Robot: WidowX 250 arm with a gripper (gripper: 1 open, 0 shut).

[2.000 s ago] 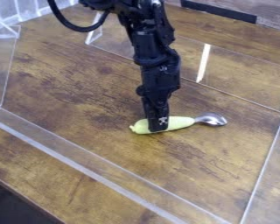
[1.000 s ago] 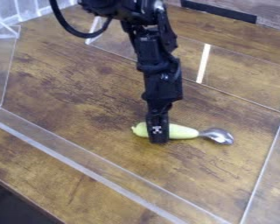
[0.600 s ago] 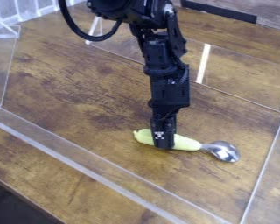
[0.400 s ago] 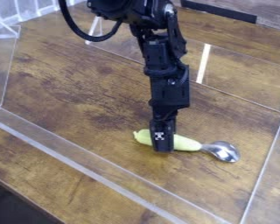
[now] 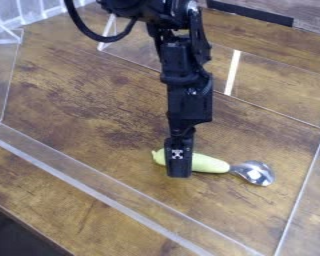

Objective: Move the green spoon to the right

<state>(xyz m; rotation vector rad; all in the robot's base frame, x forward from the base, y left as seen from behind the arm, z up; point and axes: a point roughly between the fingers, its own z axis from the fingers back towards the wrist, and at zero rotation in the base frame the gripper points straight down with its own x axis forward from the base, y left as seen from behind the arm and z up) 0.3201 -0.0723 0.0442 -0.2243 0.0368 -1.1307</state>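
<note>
Where a clear acrylic wall (image 5: pixel 109 205) crosses the foreground of the wooden table (image 5: pixel 83 110), the green spoon (image 5: pixel 210 163) is seen lying flat on the boards just behind it, toward the right side of the enclosure, its yellow-green handle pointing left and its small silver bowl pointing right. The spoon is judged to have been set down here because it rests on the wood under its own weight, not lifted or tilted. Directly over the left part of the handle, the gripper (image 5: pixel 179 163) is pointed almost straight down, its dark tip overlapping the handle in this view; whether it touches cannot be told. The jaws are hidden by the narrow profile of the fingers, yet they are taken as spread wide, the spoon let go. Behind, the black arm (image 5: pixel 184 70) is carried up toward the far edge of the table.
</note>
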